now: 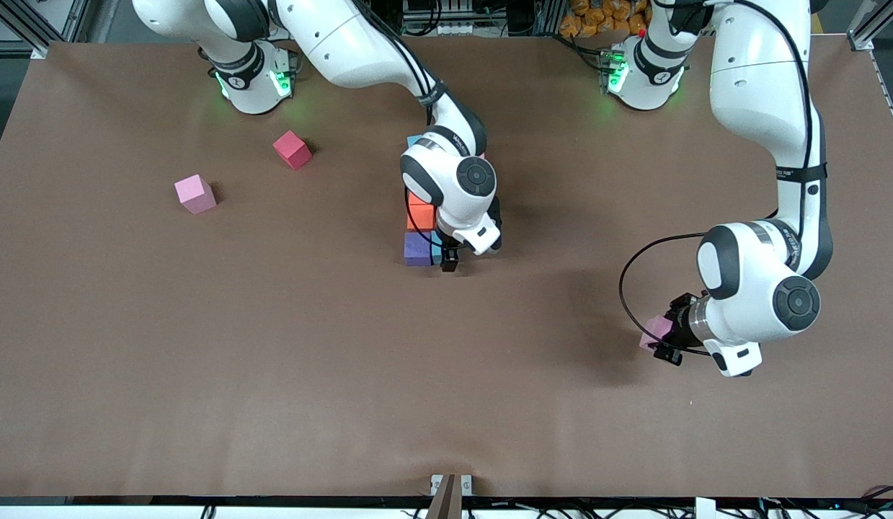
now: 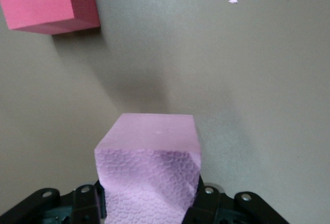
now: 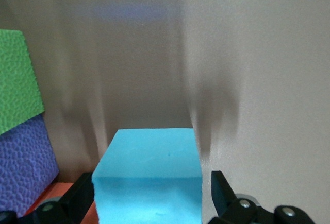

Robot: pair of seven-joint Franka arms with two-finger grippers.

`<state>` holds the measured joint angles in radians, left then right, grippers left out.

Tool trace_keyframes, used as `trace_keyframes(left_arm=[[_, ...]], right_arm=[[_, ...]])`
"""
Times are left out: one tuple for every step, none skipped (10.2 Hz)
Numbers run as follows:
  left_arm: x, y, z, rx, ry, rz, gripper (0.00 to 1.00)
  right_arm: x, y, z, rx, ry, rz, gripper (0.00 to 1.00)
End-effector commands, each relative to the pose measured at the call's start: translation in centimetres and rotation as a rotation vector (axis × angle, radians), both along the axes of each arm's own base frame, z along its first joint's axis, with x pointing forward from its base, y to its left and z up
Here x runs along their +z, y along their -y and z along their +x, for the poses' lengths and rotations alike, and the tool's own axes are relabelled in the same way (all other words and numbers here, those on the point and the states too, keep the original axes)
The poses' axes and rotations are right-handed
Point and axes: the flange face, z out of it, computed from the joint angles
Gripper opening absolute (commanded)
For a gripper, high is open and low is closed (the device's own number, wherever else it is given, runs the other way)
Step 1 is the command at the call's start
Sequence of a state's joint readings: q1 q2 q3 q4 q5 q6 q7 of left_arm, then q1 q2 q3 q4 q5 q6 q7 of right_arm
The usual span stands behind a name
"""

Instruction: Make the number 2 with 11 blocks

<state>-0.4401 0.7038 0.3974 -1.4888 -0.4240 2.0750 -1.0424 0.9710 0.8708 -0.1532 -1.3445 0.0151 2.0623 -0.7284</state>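
I see the left pincer (image 1: 661, 340) toward the left arm's end of the bench (image 1: 273, 360), and its fingers (image 2: 85, 203) press both sides of a pink block (image 1: 655, 330); in the left wrist view the block sits square between them, and whether it rests on the bench I cannot tell. A red cube (image 2: 49, 2) lies near it in that view. The right pincer (image 1: 450, 258) is low at the middle of the bench, its fingers (image 3: 221, 190) standing wide on each side of a cyan block (image 3: 149, 175) with a gap, not gripping. Beside this block are a purple block (image 1: 417, 249), an orange block (image 1: 421, 213) and a green block (image 3: 18, 80); they form a short column running away from the front camera. A second pink block (image 1: 194, 194) and another red cube (image 1: 292, 149) lie apart toward the right arm's end. Cubes have no long axis.
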Motion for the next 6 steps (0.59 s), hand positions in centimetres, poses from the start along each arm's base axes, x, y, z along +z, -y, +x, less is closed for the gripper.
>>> trace_keyframes(left_arm=[[0.5, 1.2, -0.2, 0.005, -0.009, 0.003, 0.00], [0.3, 2.2, -0.4, -0.003, -0.013, 0.010, 0.00], [0.3, 2.4, -0.4, -0.001, -0.011, 0.009, 0.00], [1.2, 2.7, -0.1, 0.001, 0.005, 0.002, 0.00], [1.4, 2.9, 0.0, 0.018, 0.007, 0.006, 0.00], [1.5, 4.8, -0.3, 0.004, 0.007, 0.009, 0.00]], right_arm=[[1.7, -0.2, -0.2, -0.010, 0.001, -0.006, 1.00], [2.1, -0.2, -0.1, -0.012, 0.003, -0.002, 1.00], [2.5, -0.1, -0.1, -0.014, 0.000, -0.001, 1.00], [2.8, -0.2, -0.1, -0.015, 0.000, 0.002, 1.00], [3.0, -0.2, -0.1, -0.016, -0.002, 0.007, 1.00], [3.8, -0.2, -0.2, -0.017, -0.007, 0.007, 1.00]])
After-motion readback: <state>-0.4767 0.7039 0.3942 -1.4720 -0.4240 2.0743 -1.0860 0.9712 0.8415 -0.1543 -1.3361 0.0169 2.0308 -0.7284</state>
